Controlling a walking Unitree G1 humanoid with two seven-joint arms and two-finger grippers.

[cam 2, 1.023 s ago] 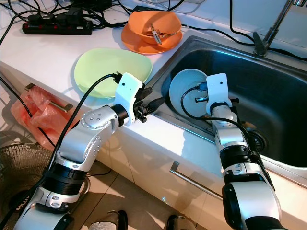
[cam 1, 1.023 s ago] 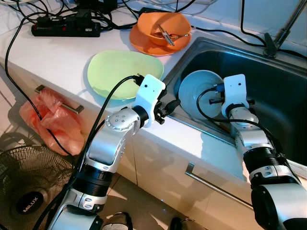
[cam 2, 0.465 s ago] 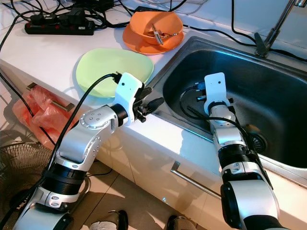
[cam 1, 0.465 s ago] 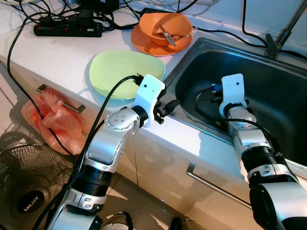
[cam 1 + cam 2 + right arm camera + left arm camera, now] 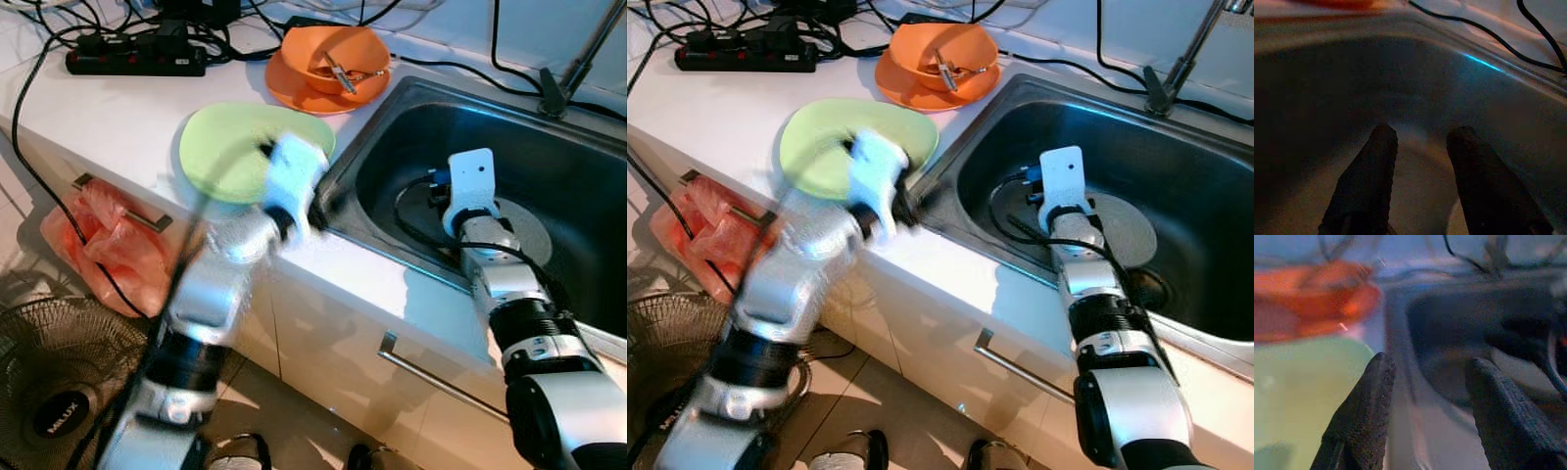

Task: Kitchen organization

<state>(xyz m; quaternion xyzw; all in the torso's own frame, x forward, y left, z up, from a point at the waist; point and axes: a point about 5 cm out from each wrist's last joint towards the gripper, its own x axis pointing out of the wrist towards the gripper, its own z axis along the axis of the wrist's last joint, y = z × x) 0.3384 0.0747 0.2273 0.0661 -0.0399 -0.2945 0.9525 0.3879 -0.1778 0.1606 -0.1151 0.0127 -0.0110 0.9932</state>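
Both spread: left gripper [image 5: 1425, 401] at the sink [image 5: 588, 137] rim beside green plate [image 5: 230, 142], right gripper [image 5: 1420, 161] inside.

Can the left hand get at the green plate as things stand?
Probably yes. The left hand is open at the counter edge beside the green plate, whose top is bare. The plate lies flat, though, so pinching its rim may be awkward.

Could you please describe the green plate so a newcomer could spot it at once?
Start at the steel sink; the white counter runs along its left. The green plate lies there near the sink's rim, pale, flat and empty, unlike the orange bowl behind it.
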